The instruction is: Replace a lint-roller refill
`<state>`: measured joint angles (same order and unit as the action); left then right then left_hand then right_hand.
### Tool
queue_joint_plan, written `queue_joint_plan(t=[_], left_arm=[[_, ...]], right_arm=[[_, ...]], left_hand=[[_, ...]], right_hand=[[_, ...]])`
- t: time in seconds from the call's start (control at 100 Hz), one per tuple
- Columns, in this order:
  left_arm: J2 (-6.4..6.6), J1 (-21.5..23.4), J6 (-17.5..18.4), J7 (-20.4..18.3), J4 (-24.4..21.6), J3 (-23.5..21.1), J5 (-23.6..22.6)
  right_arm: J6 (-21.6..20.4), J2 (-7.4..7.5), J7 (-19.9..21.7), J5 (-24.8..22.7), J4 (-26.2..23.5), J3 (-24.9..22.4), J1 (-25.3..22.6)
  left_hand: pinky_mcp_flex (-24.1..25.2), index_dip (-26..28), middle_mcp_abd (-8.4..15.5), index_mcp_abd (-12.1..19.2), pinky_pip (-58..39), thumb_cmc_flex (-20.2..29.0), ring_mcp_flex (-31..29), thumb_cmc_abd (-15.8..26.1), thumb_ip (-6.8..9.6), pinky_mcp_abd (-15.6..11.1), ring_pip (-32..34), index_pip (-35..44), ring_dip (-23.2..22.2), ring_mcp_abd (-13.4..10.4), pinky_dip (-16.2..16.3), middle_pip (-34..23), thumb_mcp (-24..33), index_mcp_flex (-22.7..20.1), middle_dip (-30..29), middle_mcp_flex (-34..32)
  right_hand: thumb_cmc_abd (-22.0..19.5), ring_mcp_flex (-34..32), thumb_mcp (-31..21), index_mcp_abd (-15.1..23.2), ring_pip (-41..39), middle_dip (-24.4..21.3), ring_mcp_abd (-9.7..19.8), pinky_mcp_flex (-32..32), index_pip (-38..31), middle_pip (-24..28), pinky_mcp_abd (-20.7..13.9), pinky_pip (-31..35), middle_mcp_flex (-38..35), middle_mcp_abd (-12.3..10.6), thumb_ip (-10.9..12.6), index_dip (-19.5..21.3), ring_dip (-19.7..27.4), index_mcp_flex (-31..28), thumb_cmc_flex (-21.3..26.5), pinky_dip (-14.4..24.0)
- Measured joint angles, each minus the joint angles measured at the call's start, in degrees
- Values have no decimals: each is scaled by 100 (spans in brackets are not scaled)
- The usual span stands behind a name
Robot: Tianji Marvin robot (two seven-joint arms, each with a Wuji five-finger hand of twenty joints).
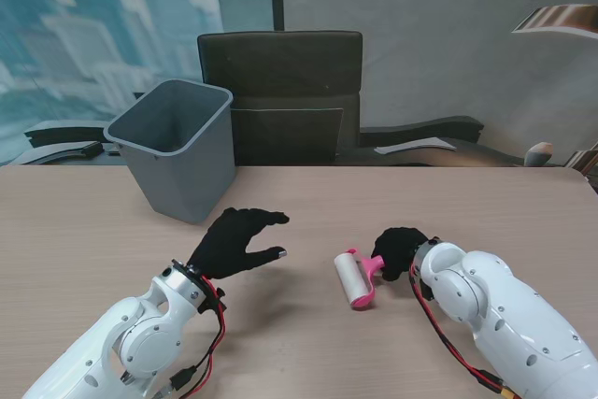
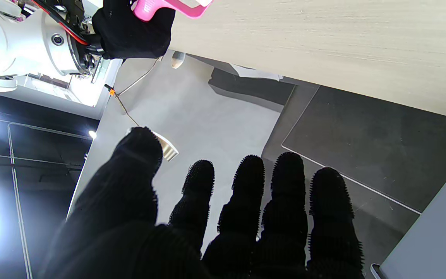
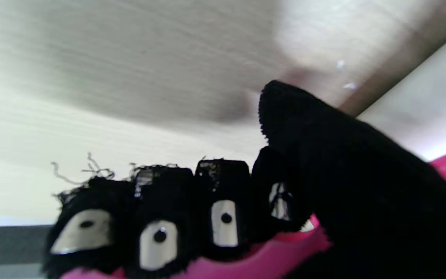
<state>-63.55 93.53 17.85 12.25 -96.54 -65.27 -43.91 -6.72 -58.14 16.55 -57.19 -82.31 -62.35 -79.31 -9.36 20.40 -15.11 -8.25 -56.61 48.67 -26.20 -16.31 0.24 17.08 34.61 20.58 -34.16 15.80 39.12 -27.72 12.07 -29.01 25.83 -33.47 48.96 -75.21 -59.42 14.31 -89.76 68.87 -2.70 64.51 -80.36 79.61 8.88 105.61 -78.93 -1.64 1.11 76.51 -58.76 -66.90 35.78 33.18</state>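
pink plastic lint roller with white refill roll | grey plastic bin | pale wood-grain counter | black knit-gloved hands, white arms | black chair

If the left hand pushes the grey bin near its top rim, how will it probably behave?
The grey plastic bin looks thin-walled and, as far as its open mouth shows, empty, so it is probably light. It stands tall on a base narrower than its rim, so a high push may tip it; a low push would likelier slide it on the smooth table.
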Motion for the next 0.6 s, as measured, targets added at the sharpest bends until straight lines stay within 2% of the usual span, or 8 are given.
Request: queue_joint_plan(t=[0.29,0.6], left_arm=[[-1,1,-43,6,7,-9,-25],[-2,153,-142,58,-68,-183,-89]], right_arm=[[-211,12,-293,-881,139,-443,-145],[-147,91,-470,-1826,207,-1164,-454]], left_hand=[[0,0,0,-1,0,0,-1,0,0,0,0,0,0,0,0,0,0,0,0,0],[0,0,0,-1,0,0,-1,0,0,0,0,0,0,0,0,1,0,0,0,0]], right_hand=[[0,0,0,0,-19,13,4,0,0,0,0,1,0,0,0,21,-1,0,1,-15],[0,0,0,-1,-33,68,7,0,-1,0,-1,-33,0,0,-22,63,-1,0,1,-75]])
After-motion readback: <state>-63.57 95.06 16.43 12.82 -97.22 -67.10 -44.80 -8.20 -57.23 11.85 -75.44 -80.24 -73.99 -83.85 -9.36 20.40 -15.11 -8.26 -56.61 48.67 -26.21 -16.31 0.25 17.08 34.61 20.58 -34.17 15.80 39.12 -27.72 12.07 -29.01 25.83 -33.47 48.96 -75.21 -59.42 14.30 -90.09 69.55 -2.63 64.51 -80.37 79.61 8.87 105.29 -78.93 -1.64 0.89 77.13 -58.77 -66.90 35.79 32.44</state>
